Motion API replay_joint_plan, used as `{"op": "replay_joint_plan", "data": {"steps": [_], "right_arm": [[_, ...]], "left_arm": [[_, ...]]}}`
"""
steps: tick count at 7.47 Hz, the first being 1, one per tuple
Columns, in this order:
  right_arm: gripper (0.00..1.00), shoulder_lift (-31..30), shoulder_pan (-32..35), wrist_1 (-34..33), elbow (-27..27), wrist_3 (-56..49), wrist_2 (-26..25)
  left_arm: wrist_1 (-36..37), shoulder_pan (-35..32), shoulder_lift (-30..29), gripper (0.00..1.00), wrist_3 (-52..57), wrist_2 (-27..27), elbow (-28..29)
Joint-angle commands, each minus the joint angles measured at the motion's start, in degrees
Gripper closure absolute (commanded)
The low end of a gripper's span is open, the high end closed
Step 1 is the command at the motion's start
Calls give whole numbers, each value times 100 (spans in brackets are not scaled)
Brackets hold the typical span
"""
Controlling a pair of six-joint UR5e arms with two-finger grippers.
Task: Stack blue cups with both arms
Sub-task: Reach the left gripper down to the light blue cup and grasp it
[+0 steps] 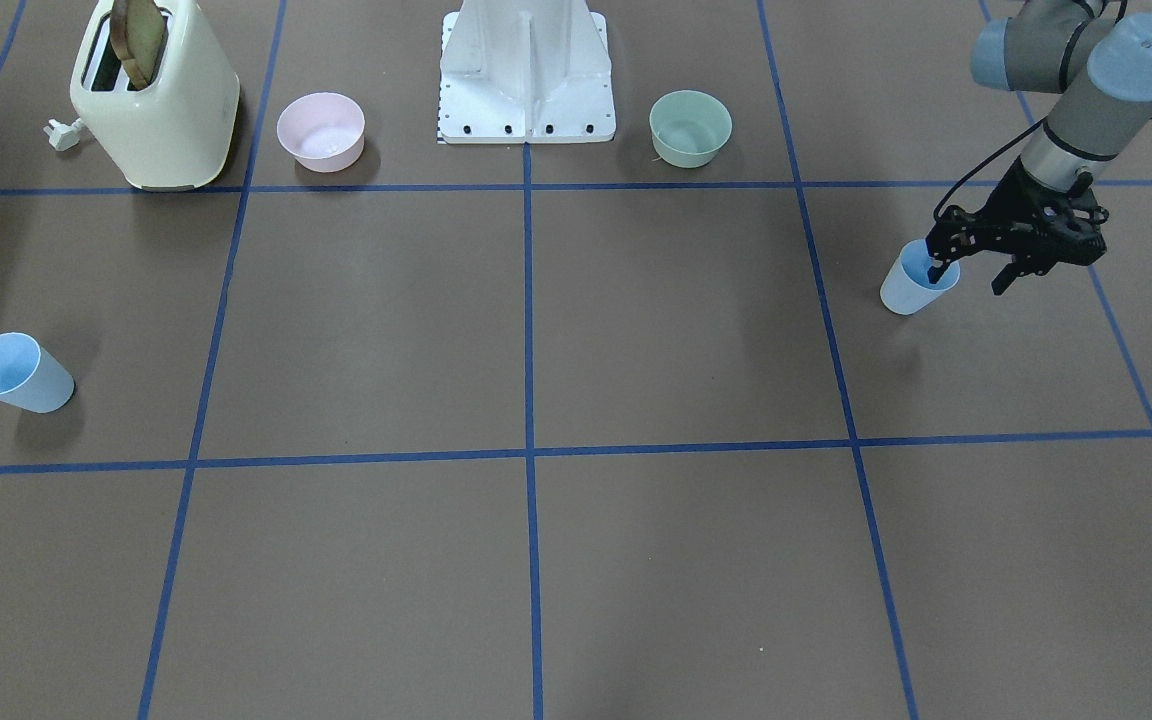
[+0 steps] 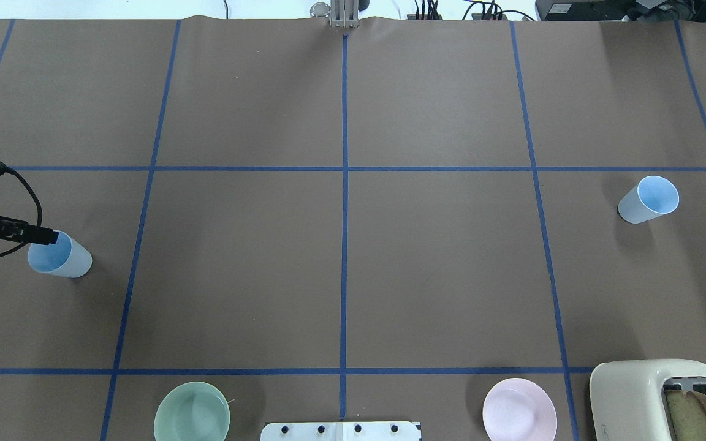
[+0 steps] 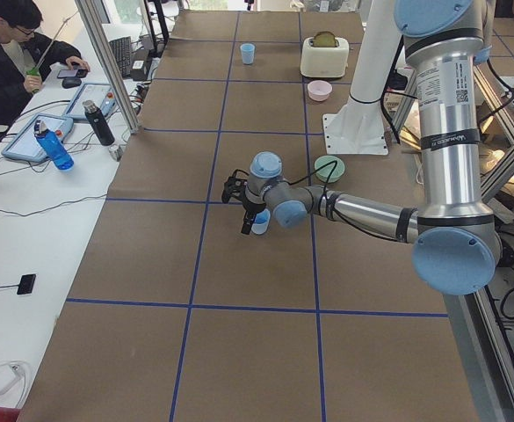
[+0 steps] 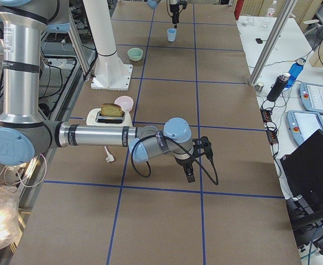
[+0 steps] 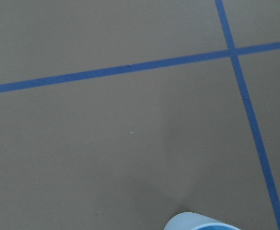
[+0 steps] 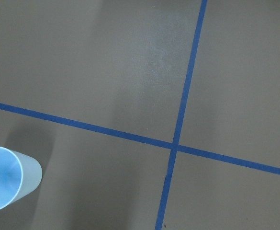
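Note:
One blue cup stands upright on the robot's left side of the table; it also shows in the overhead view and as a rim at the bottom of the left wrist view. My left gripper is open. One finger dips inside the cup's rim and the other hangs outside it. The second blue cup stands upright on the robot's right side, also in the overhead view and the right wrist view. My right gripper shows only in the exterior right view, so I cannot tell its state.
A cream toaster holding a bread slice, a pink bowl, the white base post and a green bowl line the robot's edge of the table. A person sits at a side desk.

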Motion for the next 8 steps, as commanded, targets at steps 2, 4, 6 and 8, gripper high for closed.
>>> {"op": "replay_joint_plan", "data": {"steps": [2, 4, 6, 8], "right_arm": [[0, 6, 0, 0, -8, 4, 0], [0, 6, 0, 9, 1, -4, 0], [0, 15, 0, 0, 1, 4, 9], [0, 6, 0, 9, 1, -5, 9]], "left_arm": [[-13, 231, 90, 100, 55, 101, -38], [57, 144, 90, 100, 187, -143, -361], [860, -127, -128, 100, 178, -689, -932], [2395, -103, -1782, 100, 47, -655, -909]]}}
